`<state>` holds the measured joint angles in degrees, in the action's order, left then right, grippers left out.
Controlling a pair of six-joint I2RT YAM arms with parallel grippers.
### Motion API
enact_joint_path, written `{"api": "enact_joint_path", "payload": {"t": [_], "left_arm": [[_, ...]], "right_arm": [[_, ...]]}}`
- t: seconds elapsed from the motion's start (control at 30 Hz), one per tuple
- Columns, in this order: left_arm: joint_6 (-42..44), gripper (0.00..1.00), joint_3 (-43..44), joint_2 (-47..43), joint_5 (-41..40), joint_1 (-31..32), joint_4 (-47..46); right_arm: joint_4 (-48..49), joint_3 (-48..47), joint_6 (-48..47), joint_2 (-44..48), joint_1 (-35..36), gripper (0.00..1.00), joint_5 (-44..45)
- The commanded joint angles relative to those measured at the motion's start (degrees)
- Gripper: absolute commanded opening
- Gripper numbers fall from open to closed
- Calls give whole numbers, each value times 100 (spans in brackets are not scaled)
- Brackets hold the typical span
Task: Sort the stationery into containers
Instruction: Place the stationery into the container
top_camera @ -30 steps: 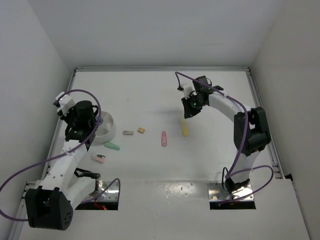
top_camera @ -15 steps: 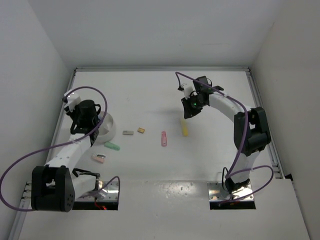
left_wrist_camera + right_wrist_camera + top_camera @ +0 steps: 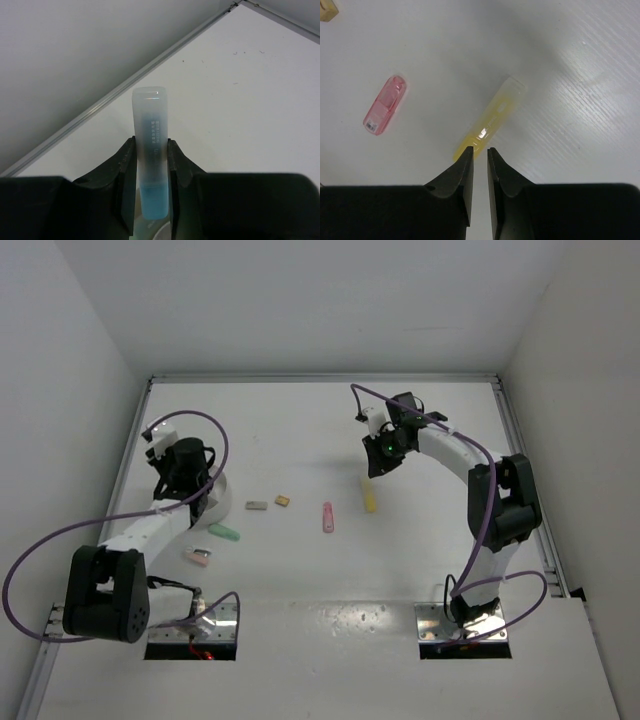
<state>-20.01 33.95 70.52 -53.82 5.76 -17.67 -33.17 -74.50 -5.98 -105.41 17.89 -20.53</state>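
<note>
My left gripper is shut on a clear blue-tipped pen and holds it at the far left rim of the white bowl. In the left wrist view the pen stands between the fingers of the left gripper, blue end towards the wrist. My right gripper hovers above the table just behind a yellow marker. In the right wrist view its jaws are nearly together and empty, with the yellow marker lying past the tips. A pink marker lies left of it and also shows in the right wrist view.
A green marker and a pale pink item lie near the bowl's front. A grey block and a tan block lie between the bowl and the pink marker. White walls close the table on three sides.
My left gripper has swung away from me and to the right with the pen, from the bowl's left side to its far rim. The right arm has not moved.
</note>
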Motion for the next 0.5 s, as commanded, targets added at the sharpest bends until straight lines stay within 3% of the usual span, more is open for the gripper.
{"api": "enact_joint_path", "payload": {"t": [0.0,0.47], "left_arm": [[-283,0,147,49,-216,179,-264],[-996,0,32,208,-919,478,501]], "right_arm": [[109,23,-35,205,39,18,14],[109,23,-35,257,39,19,-38]]}}
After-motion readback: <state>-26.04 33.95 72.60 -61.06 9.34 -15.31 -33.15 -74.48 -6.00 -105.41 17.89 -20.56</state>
